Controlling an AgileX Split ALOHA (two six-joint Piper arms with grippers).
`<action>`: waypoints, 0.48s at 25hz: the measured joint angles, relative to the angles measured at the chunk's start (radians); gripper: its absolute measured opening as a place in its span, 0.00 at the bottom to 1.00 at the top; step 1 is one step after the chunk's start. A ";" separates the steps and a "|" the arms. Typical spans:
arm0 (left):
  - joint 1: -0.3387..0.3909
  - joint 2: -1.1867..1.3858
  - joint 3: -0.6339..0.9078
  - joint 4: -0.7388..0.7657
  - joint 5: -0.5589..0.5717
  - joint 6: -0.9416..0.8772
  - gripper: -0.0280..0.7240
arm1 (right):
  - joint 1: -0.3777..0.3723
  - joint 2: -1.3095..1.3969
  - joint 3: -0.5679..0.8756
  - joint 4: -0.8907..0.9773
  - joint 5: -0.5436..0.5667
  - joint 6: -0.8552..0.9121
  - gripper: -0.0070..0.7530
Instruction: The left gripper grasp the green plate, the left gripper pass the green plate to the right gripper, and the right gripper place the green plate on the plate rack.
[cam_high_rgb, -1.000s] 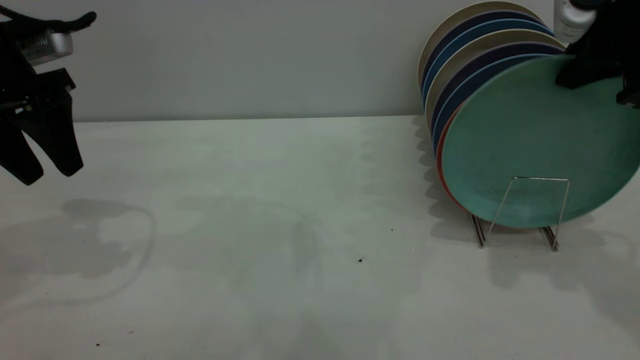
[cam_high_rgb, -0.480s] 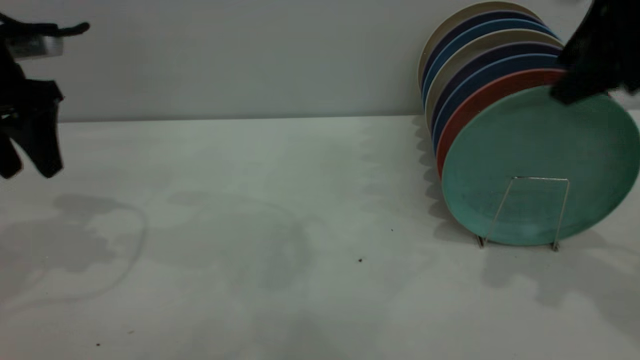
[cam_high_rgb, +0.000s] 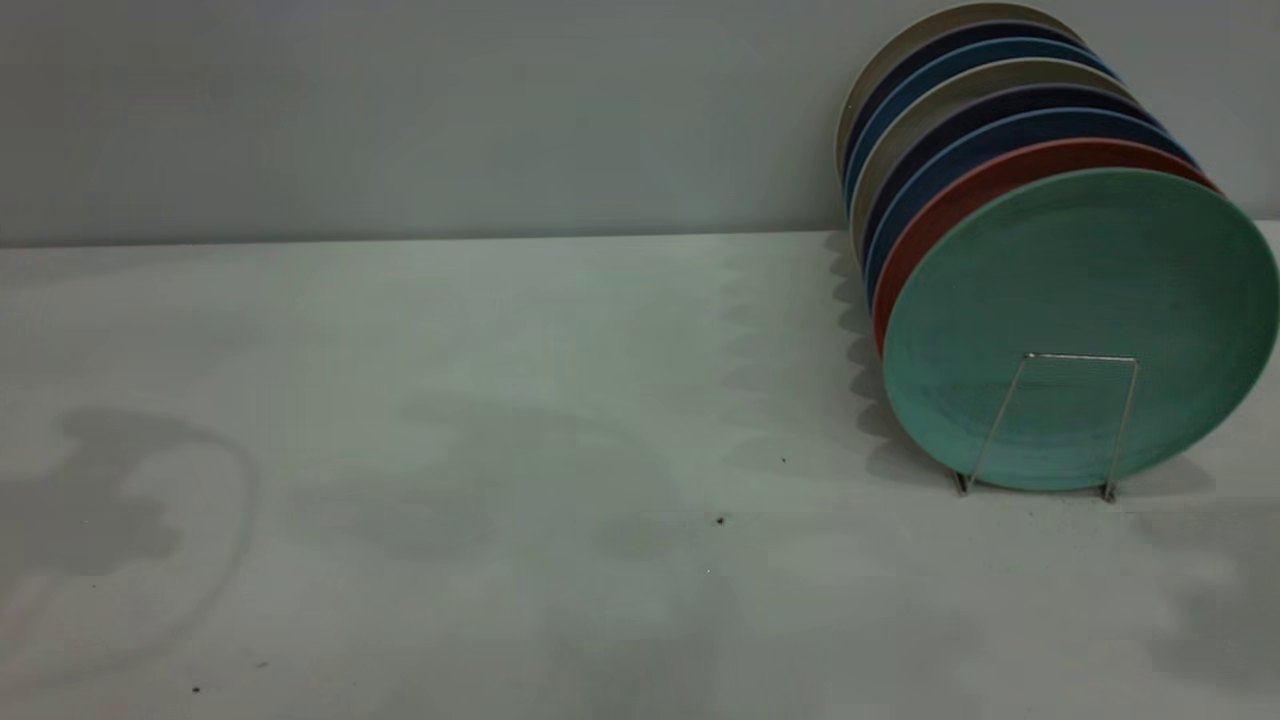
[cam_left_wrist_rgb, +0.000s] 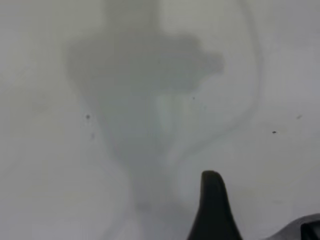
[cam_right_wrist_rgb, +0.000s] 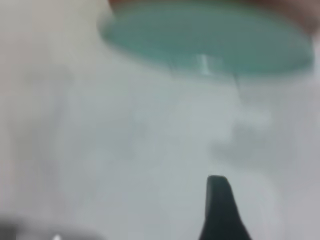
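Note:
The green plate stands upright at the front of the row in the plate rack, at the right of the table, just behind the rack's front wire loop. It also shows in the right wrist view, some way off from the right gripper. Neither gripper shows in the exterior view. One finger of the left gripper shows over bare table with nothing against it. One finger of the right gripper shows over bare table, holding nothing.
Behind the green plate stand a salmon-pink plate, blue plates and cream ones, all leaning in the same rack. A grey wall runs along the back of the white table.
The right gripper has let go of the green plate, which now rests lower in the rack, and has left the exterior view upward. The left gripper has left it to the left.

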 joint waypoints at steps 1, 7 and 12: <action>0.000 -0.026 0.000 0.000 0.010 -0.005 0.79 | 0.000 -0.004 0.000 -0.027 0.057 0.011 0.67; 0.000 -0.224 0.079 -0.003 0.047 -0.047 0.79 | -0.002 -0.100 0.020 -0.092 0.209 0.037 0.61; 0.000 -0.436 0.278 -0.003 0.047 -0.083 0.79 | -0.002 -0.303 0.129 -0.097 0.222 0.040 0.57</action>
